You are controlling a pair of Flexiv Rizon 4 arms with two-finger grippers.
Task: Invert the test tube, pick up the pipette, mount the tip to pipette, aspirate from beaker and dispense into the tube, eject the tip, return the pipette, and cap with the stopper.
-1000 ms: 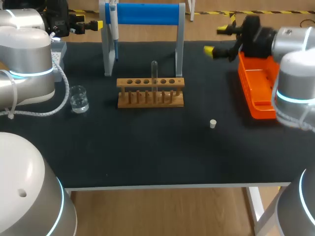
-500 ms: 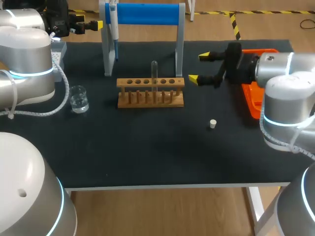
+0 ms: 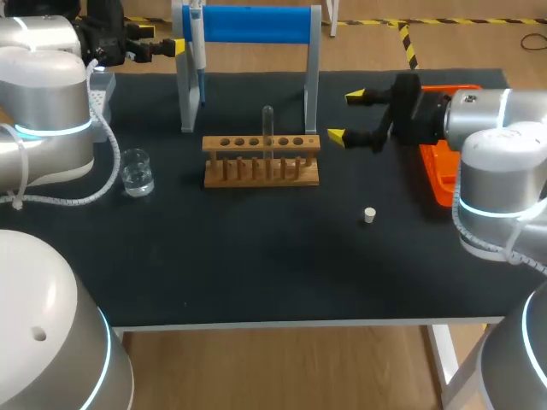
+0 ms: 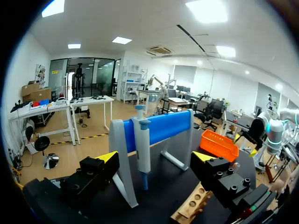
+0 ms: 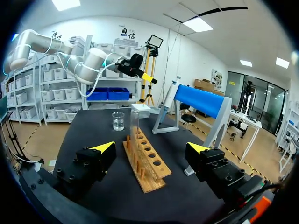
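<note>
**Both grippers open, nothing held**

Nearest, the stopper (image 3: 369,214) lies alone on the table (image 3: 256,265), at 4 o'clock from the rack (image 3: 261,162). The beaker (image 3: 137,171) stands at the rack's 9 o'clock, well apart from it. The tube (image 3: 267,128) stands upside down in the rack, near its middle.

At the rack's 2 o'clock hangs the right gripper (image 3: 345,116), fingers wide apart and empty. In its wrist view the rack lies ahead of the spread tips, untouched. The orange tray (image 3: 440,175) sits at the rack's 3 o'clock.

Farther off, at 12 o'clock, is the stand (image 3: 248,24), with the pipette (image 3: 197,43) hanging at its left post. Farthest, at 11 o'clock, the left gripper (image 3: 160,39) hangs beside the stand, fingers spread and empty. Its wrist view shows the pipette ahead of the gap, not touched.
</note>
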